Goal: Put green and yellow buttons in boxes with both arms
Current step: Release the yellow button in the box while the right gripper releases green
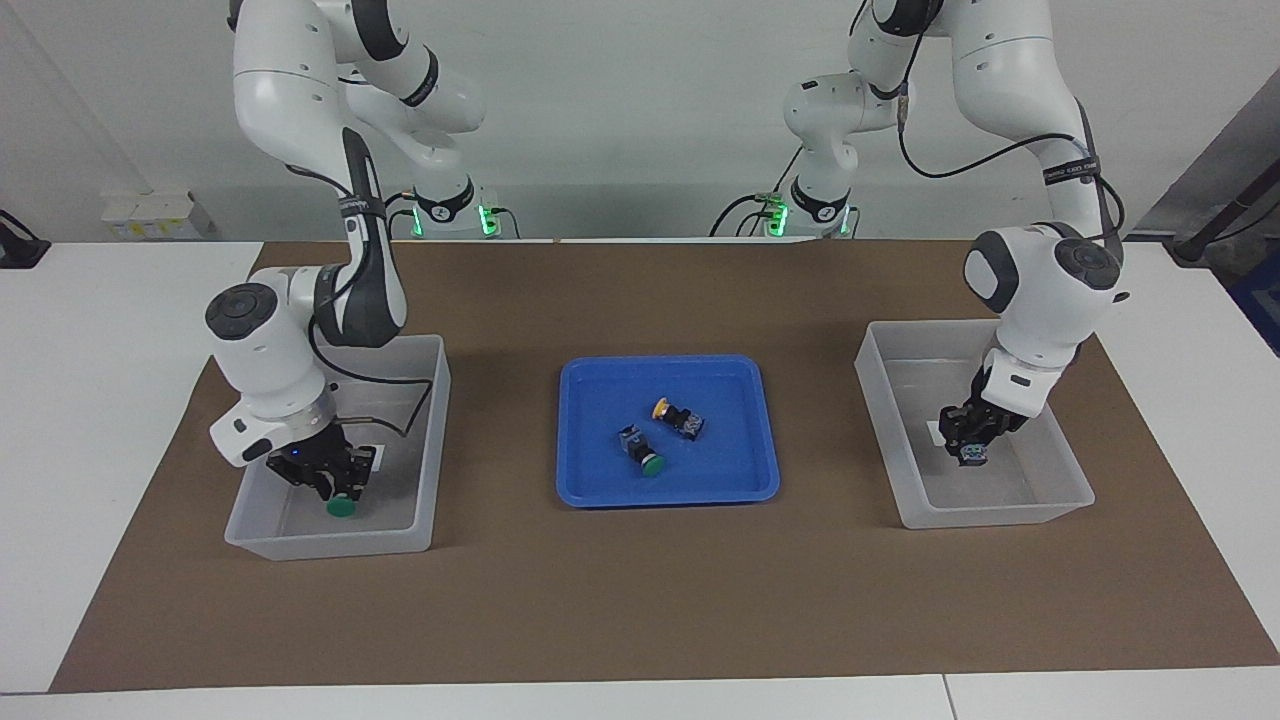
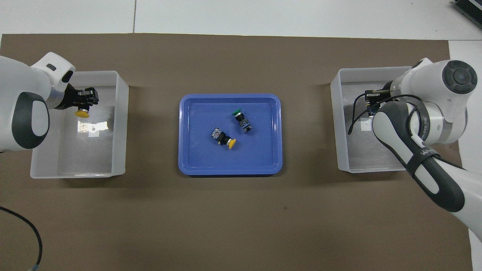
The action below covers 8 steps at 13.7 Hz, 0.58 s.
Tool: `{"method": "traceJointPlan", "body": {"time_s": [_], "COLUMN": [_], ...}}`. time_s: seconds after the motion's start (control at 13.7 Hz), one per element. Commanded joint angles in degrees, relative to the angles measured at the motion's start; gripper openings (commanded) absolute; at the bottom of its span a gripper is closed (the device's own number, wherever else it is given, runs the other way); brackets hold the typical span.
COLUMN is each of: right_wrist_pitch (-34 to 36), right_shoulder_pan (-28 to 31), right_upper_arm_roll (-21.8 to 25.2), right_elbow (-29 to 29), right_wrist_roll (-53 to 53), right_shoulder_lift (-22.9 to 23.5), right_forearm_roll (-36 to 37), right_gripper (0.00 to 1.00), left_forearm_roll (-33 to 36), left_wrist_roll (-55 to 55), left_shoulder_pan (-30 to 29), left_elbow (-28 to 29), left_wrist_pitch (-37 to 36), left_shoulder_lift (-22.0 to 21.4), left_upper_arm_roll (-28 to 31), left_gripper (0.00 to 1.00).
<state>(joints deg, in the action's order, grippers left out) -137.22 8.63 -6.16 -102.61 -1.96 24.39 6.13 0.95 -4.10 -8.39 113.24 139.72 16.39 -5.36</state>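
Observation:
My left gripper (image 1: 972,440) is down inside the clear box (image 1: 868,395) at the left arm's end. It is shut on a yellow button (image 2: 81,113), cap pointing sideways; the gripper also shows in the overhead view (image 2: 86,98). My right gripper (image 1: 335,482) is down inside the clear box (image 1: 441,400) at the right arm's end. It is letting go of a green button (image 1: 343,508); in the overhead view its own arm mostly hides this gripper (image 2: 371,101). A green button (image 1: 645,455) and a yellow button (image 1: 675,416) lie on their sides in the blue tray (image 1: 600,480) at mid-table.
The tray and both boxes stand on a brown mat (image 1: 640,600) over the white table. In the overhead view the boxes' walls (image 2: 120,124) (image 2: 336,124) flank the tray (image 2: 188,158). A white label lies on each box floor. A black cable (image 2: 22,226) lies at the left arm's near corner.

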Motion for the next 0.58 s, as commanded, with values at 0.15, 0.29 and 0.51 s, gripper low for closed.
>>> {"method": "traceJointPlan", "body": {"time_s": [0.15,0.29,0.51], "right_wrist_pitch": [4.8,8.4,10.1], "right_shoulder_pan": [-1.4,-4.4,-11.1], "right_upper_arm_roll": [-0.8,-0.9,-0.9], "right_elbow": [-0.2,0.0,0.0], "right_wrist_roll": [0.4,-1.6,-7.7], "right_shoulder_lift": [-6.4,-9.2,-10.5], "right_forearm_roll": [-0.9,-3.1,-3.9], "right_gripper": [0.99,1.0,1.0], "left_forearm_roll": [0.5,0.5,0.5], "left_wrist_roll": [1.7,1.6,1.6], "left_shoulder_pan": [-3.7,-3.9,-3.5], "left_elbow": [5.0,5.2,3.9], "left_wrist_pitch": [7.1,7.2,4.8], "left_shoulder_lift": [0.4,0.4,0.4], "left_upper_arm_roll": [-0.5,-0.5,-0.5], "left_gripper": [0.0,0.16,0.83]}}
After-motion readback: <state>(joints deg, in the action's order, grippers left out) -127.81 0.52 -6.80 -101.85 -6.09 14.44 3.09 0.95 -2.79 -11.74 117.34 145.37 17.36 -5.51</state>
